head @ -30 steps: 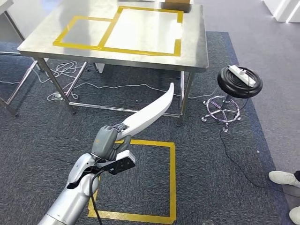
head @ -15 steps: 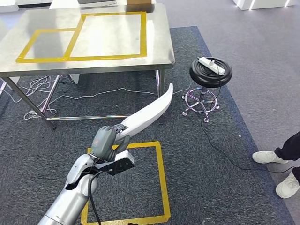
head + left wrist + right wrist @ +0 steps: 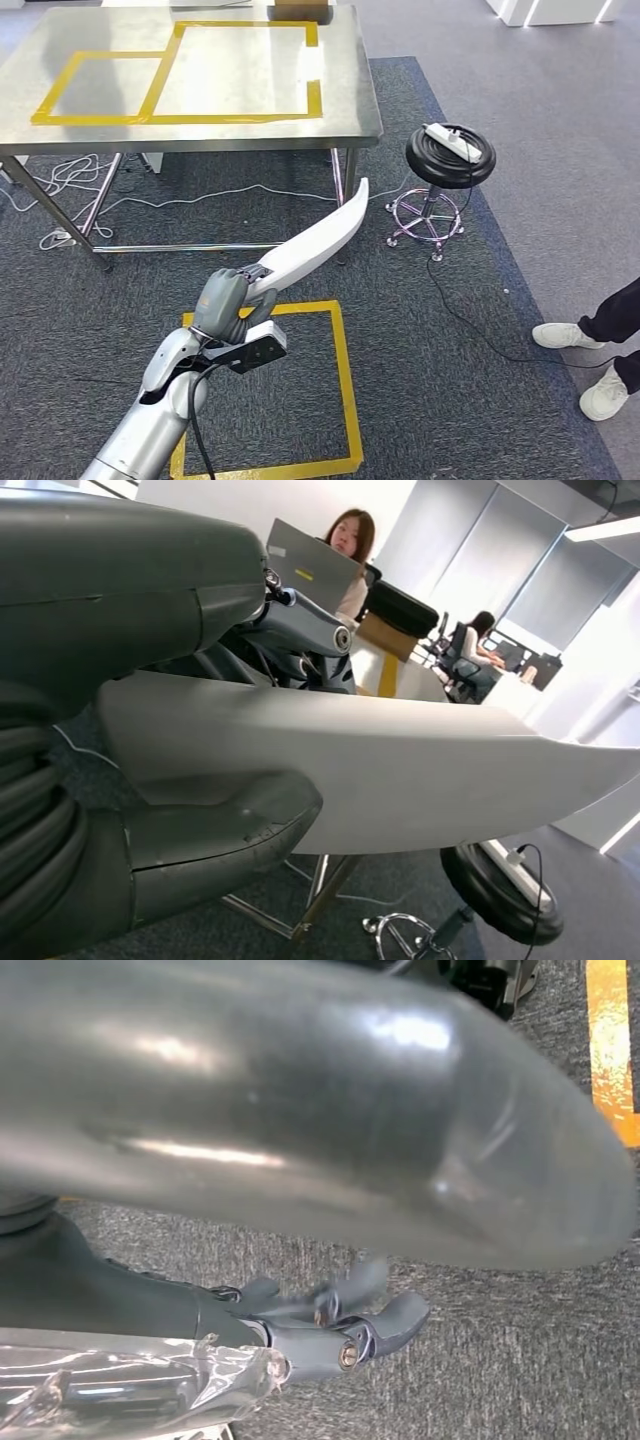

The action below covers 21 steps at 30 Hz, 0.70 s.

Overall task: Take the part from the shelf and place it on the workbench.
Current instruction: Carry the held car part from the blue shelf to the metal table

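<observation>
From the head view, the left hand (image 3: pixel 224 303) reaches forward over the dark carpet, its fingers wrapped round the near end of the part (image 3: pixel 321 243), a long white curved blade-like piece. The part rises from the hand and slants forward and to the right, its narrow tip ending in the air near the front right leg of the worktop (image 3: pixel 340 120), touching nothing but the hand. The steel worktop stands ahead with yellow tape rectangles (image 3: pixel 164 77) marked on its top and a cardboard box (image 3: pixel 300 9) at its far edge. White cables (image 3: pixel 72 187) lie tangled on the floor beneath it. A yellow tape square (image 3: pixel 345 387) is stuck to the carpet under the left arm. To the right of the worktop stands a black round stool (image 3: pixel 450 156) with a white power strip (image 3: pixel 451 140) lying on its seat. At the right edge a person's shoes (image 3: pixel 583 363) rest on the carpet.

In the left wrist view, the left hand (image 3: pixel 226 630) holds the part (image 3: pixel 392 770) between its thick grey thumb below and darker fingers (image 3: pixel 302 630) above; the white blade stretches away across the picture. Behind it a person (image 3: pixel 351 560) sits at a laptop (image 3: pixel 313 575).

In the right wrist view, the right hand (image 3: pixel 332 1325) hangs above the carpet with its dark fingers (image 3: pixel 377 1325) extended; they seem to hold nothing, though the blur makes this uncertain.
</observation>
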{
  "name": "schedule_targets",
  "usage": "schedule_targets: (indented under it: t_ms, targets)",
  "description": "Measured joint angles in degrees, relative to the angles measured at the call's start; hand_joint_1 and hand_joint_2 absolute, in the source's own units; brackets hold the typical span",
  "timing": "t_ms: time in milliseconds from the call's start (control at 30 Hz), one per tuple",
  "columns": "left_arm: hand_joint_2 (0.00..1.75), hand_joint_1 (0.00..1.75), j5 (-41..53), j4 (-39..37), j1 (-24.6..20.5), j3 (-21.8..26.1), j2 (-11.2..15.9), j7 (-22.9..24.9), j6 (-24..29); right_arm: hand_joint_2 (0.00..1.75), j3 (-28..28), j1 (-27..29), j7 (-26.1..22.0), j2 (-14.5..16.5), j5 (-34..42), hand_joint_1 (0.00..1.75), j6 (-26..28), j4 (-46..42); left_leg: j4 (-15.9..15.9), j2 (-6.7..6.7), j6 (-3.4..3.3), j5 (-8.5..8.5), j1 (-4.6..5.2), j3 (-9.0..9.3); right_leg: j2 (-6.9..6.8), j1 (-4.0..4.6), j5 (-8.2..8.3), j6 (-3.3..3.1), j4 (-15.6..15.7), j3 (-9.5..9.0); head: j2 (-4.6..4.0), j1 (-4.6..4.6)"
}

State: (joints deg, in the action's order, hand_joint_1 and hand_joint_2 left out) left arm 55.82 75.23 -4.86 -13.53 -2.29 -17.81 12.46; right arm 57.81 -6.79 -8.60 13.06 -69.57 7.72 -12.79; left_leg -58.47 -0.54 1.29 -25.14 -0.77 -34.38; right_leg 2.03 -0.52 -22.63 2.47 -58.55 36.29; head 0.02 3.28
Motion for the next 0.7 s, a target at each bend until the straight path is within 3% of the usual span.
schedule_targets:
  t_ms: [167,700]
  targets:
    - [1.75,1.75,0.1,0.0,0.0,0.0,0.0,0.0,0.0,0.00,0.0,0.0,0.0,0.0,0.0,0.00,0.0,0.0,0.1,0.00,-0.01,0.00,0.01,0.02,0.00,0.00,-0.05,0.26,0.0,0.09,0.00,0.02]
    - [1.75,1.75,0.4,0.0,0.3,0.0,0.0,0.1,-0.1,0.00,0.0,0.1,-0.2,0.0,-0.2,0.00,-0.2,0.0,0.4,0.00,0.23,0.22,-0.07,0.03,0.01,0.03,-0.08,0.18,-0.3,0.35,0.00,0.02]
